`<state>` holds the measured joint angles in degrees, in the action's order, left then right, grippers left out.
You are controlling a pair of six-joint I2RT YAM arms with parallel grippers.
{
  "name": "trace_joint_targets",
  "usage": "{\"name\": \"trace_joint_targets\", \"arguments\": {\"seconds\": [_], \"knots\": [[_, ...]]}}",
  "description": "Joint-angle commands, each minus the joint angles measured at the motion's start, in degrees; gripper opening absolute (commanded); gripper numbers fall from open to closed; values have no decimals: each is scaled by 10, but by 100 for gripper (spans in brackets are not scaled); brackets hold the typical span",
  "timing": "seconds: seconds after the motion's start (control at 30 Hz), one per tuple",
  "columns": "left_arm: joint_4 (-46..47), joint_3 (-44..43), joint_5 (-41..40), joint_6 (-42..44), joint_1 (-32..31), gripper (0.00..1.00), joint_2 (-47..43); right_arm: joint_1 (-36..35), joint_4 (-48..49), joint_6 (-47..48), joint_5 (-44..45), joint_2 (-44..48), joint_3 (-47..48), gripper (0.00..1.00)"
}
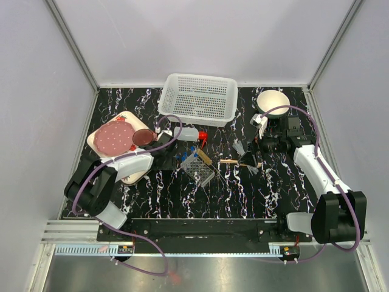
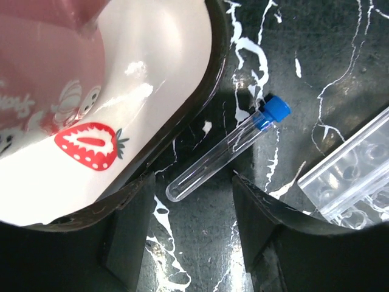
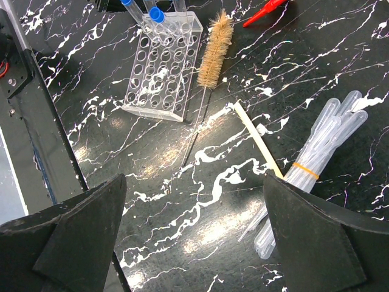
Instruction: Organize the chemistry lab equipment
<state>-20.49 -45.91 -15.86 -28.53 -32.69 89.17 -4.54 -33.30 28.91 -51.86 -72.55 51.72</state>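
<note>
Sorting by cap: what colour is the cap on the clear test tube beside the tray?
Blue cap, left wrist view.

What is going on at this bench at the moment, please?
Two robot arms are tidying lab gear on a black marbled table. The left gripper is closing around a clear blue-capped test tube lying beside the strawberry-print tray, not yet gripping it. The right gripper hangs open and empty above a bundle of clear pipettes. The clear plastic tube rack holds four capped tubes.
</note>
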Motion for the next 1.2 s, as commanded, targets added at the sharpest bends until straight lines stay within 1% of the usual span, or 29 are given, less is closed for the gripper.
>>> {"name": "trace_joint_targets", "arguments": {"seconds": [0.0, 0.07, 0.17, 0.23, 0.4, 0.5, 0.53, 0.6, 0.67, 0.77, 0.9, 1.17], "knots": [[-1, -4, 3, 37, 8, 57, 27, 3, -7, 12, 3, -4, 12, 99], [-1, -4, 12, 41, 8, 55, 29, 2, -8, 12, 3, -4, 12, 99], [-4, -2, 25, 38, 8, 50, 26, 2, -7, 12, 3, -3, 12, 99], [-10, -2, 38, 33, 8, 44, 24, 2, -7, 12, 3, -3, 12, 99], [-21, 6, 58, 14, 8, 35, 13, 3, -8, 12, 3, -4, 12, 100], [-21, 16, 65, 7, 8, 28, 1, 3, -8, 13, 3, -4, 13, 100], [-20, 19, 69, 4, 7, 25, -5, 2, -8, 13, 3, -5, 12, 100], [-22, 25, 72, 2, 5, 21, -12, 3, -9, 13, 3, -5, 13, 100], [-21, 29, 76, 0, 3, 16, -26, 2, -10, 13, 2, -5, 12, 100], [-24, 37, 82, -6, -3, 11, -53, 2, -9, 13, 2, -4, 13, 100], [-26, 49, 87, -15, -9, 9, -98, 2, -11, 14, 1, -4, 13, 100], [-34, 89, 117, -42, -9, 8, -234, 2, -12, 16, -4, -1, 12, 100]]}}
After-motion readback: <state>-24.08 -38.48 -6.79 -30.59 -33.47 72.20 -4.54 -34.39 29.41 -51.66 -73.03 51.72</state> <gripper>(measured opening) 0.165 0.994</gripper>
